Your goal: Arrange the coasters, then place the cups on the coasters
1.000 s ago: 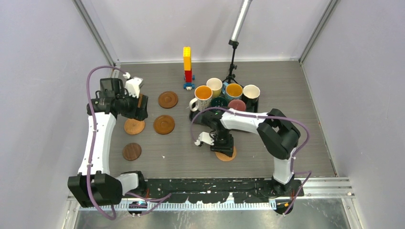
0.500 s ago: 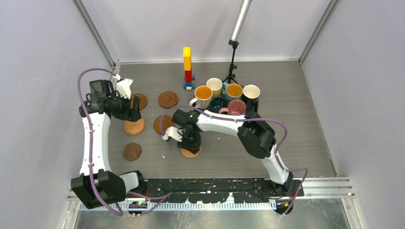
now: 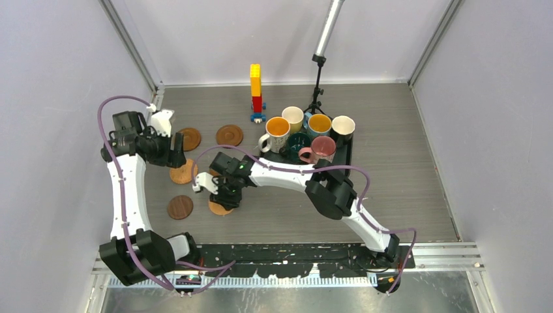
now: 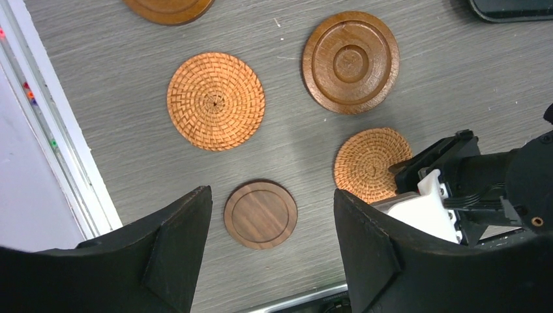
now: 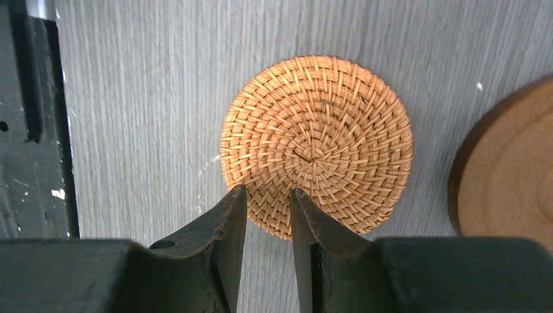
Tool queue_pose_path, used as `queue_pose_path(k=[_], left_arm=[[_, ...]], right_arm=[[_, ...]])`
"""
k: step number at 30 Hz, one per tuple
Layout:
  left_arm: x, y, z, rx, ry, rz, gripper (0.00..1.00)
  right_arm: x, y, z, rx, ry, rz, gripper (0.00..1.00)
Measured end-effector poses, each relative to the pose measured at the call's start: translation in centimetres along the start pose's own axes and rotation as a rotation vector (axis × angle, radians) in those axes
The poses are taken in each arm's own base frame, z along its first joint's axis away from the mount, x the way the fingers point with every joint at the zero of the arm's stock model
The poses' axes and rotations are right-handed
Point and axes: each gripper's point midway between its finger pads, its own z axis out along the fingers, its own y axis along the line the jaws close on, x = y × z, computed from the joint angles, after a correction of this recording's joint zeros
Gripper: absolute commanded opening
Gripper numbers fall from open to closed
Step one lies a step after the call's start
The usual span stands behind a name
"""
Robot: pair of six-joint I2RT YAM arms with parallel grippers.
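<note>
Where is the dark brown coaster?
In the top view the dark brown coaster lies at the near left, just left of the woven coaster under the right gripper.

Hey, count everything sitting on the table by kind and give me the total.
Woven coasters: 2
Wooden coasters: 4
Mugs: 6
Black tray: 1
Toy brick tower: 1
Lamp stand: 1
Total: 15

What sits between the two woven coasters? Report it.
Nothing: only bare table separates the free woven coaster from the woven coaster under the right gripper, per the left wrist view.
</note>
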Motion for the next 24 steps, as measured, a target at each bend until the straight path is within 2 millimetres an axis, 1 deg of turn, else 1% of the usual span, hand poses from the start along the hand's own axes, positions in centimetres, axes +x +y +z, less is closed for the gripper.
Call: queue_pose_path(k=[4, 14, 21, 24], left_arm=[[0.4, 0.2, -0.2, 0.000, 0.010, -0.005, 0.70], [0.9, 0.5, -0.5, 0.005, 0.016, 0.003, 0.71], [0.7, 0.2, -0.7, 0.015, 0.002, 0.008, 0.71], [0.7, 0.1, -0.7, 0.018, -0.001, 0.008, 0.72]], right_arm=[[-1.1, 0.6, 0.7, -0.022, -0.025, -0.015, 0.36], [-1.4, 1.8, 1.1, -0.046, -0.032, -0.031, 0.37], [-1.5, 1.6, 1.0, -0.024, -0.037, -0.002, 0.40], [-1.6, 1.2, 0.9, 0.000, -0.040, 0.027, 0.43]])
